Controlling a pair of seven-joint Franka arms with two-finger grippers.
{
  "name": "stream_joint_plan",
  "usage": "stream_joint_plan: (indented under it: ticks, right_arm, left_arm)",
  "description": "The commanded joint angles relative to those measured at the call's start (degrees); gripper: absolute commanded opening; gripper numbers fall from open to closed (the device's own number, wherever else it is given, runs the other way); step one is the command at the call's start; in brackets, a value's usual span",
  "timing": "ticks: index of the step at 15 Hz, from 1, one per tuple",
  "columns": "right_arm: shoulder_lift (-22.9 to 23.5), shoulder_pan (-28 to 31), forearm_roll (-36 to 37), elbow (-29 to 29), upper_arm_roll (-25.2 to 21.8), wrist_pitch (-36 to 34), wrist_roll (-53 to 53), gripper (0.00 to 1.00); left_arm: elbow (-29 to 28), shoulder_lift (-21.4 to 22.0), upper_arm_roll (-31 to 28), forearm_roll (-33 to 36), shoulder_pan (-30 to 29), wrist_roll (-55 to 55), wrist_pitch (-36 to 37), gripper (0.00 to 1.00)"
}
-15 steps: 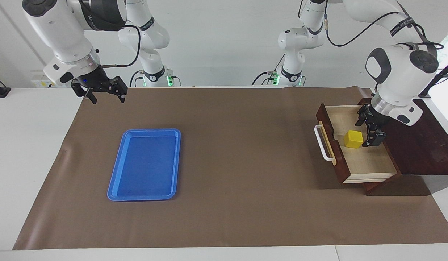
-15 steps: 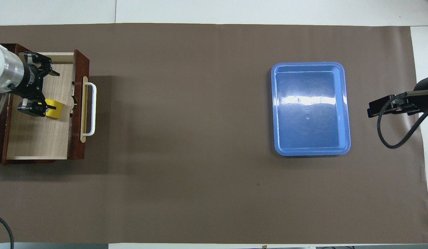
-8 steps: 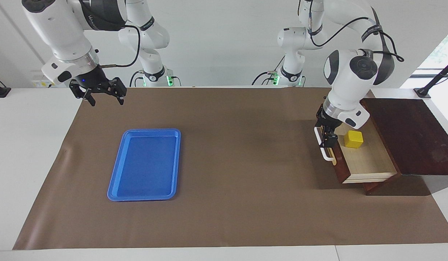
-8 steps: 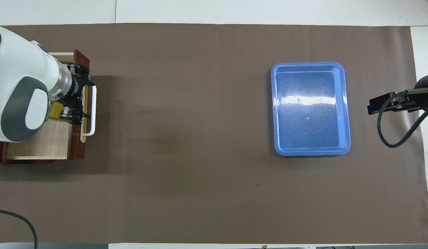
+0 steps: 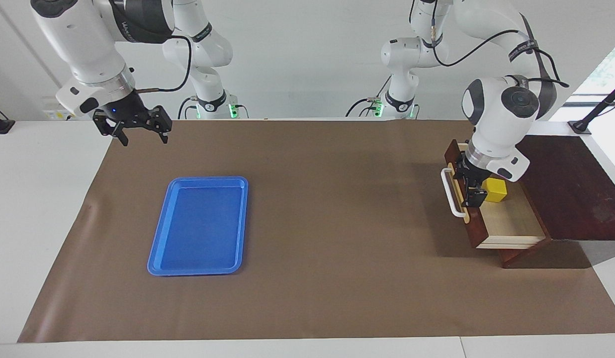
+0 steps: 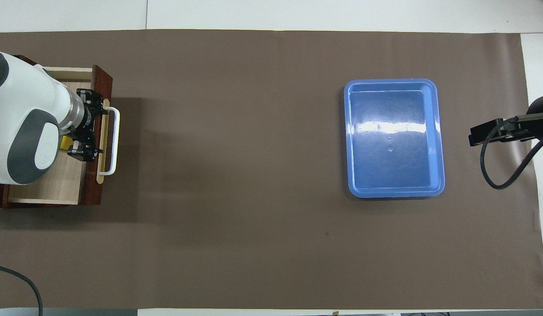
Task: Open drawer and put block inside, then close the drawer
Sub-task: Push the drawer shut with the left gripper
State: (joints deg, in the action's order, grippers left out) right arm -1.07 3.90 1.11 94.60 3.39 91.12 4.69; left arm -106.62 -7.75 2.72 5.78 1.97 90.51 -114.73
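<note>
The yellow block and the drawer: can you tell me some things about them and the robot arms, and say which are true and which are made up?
1. The yellow block sits inside the drawer. True.
2. The drawer is fully closed. False: it stands partly open, its pale inside showing.
3. The left gripper is at the drawer front, by the white handle. True.
4. The right gripper holds the yellow block. False: it is empty, its fingers spread, above the table's edge at the right arm's end.
5. The blue tray has a cup in it. False: nothing lies in it.
</note>
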Motion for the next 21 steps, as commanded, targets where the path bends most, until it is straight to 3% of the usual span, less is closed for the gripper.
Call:
stream_joint_plan:
  ticks: [1,7,16,19,21]
  right_arm:
    - [-1.4,1.0,0.7,1.6,0.6,0.3,1.1,1.00]
    - [-1.5,0.8,0.6,1.6,0.7,-0.8,1.2,1.00]
    - [-1.5,0.8,0.6,1.6,0.7,-0.8,1.2,1.00]
    - [-1.5,0.8,0.6,1.6,0.7,-0.8,1.2,1.00]
    - [-1.5,0.8,0.6,1.6,0.7,-0.8,1.2,1.00]
  left_arm:
    - [1.1,0.1,-0.1,1.6,-3.7,-2.8,-1.0,1.00]
    - [1.2,-0.3,-0.1,1.9,-10.2,-9.9,-2.1,1.00]
    - [1.2,-0.3,0.0,1.9,-15.1,-13.8,-2.3,1.00]
    - [4.5,-0.3,0.1,2.0,-13.8,-14.5,1.7,1.00]
    - [7.4,0.8,0.4,1.6,-12.5,-21.6,7.9,1.00]
